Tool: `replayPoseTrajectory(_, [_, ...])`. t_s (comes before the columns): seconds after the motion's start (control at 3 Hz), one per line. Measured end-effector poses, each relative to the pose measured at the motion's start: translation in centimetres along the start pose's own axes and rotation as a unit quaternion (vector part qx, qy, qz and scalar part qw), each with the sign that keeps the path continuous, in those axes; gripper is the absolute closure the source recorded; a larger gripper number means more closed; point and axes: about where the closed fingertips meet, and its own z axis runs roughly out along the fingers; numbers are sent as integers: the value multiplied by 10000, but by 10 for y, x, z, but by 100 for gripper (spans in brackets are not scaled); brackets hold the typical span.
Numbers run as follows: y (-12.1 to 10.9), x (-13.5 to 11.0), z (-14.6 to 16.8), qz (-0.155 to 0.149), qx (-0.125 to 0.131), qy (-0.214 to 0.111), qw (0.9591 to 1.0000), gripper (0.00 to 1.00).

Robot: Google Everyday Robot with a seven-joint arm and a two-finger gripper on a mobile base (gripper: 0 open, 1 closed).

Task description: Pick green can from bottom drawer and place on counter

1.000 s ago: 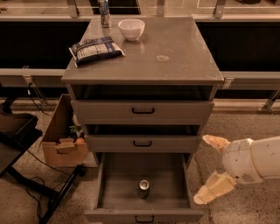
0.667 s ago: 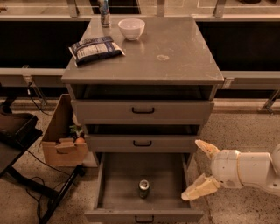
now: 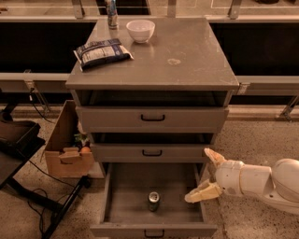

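**Camera view: open claw beside the pulled-out bottom drawer**

We see the claw at the right edge of the bottom drawer. Its two pale fingers are spread wide apart and grip nothing. One finger points up towards the corner of the middle drawer; the other reaches over the bottom drawer's right wall. The white arm behind the claw comes in from the lower right, above the speckled floor.

The green can stands upright on the drawer's grey bottom, near the middle and towards the front. It is to the left of the claw and apart from it. The bottom drawer is pulled well out, while the middle drawer and the top drawer stand only slightly out.

On the counter we see a white bowl and a snack bag lying flat near the left edge. A slim bottle or can stands at the back beside the bowl, and there is a small pale stain. A cardboard box stands on the floor left of the drawers.
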Motion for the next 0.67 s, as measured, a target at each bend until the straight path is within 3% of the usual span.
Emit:
replayPoseTrajectory(0.33, [0,12,22,138,-70,-24,9999,0])
replayPoseTrajectory(0.67, [-17,35,66,244,-34,-304,9992,0])
